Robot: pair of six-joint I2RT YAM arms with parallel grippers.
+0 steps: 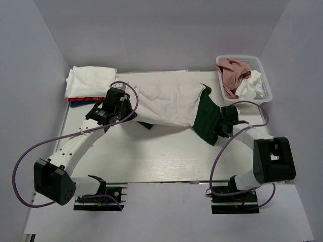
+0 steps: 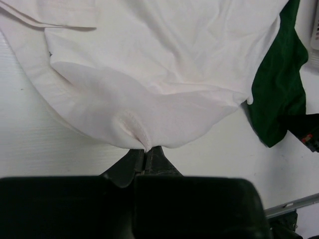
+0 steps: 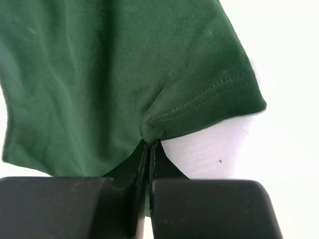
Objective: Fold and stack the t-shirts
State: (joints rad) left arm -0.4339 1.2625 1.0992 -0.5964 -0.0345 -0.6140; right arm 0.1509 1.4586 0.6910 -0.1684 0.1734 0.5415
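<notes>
An off-white t-shirt (image 1: pixel 166 103) lies spread across the middle of the table, with a dark green sleeve that sticks out at its right end. My left gripper (image 1: pixel 122 112) is shut on the off-white shirt's near edge (image 2: pixel 142 139). My right gripper (image 1: pixel 222 126) is shut on the dark green sleeve's hemmed edge (image 3: pixel 164 122). A folded white t-shirt (image 1: pixel 90 80) lies at the far left on top of red (image 1: pixel 81 99) and blue shirts. A dusty pink t-shirt (image 1: pixel 233 73) and a white one (image 1: pixel 251 85) lie crumpled in the basket.
A white plastic lattice basket (image 1: pixel 266 80) stands at the far right corner. Purple cables loop from both arms over the near table. The table (image 1: pixel 151 156) is walled by grey panels on three sides.
</notes>
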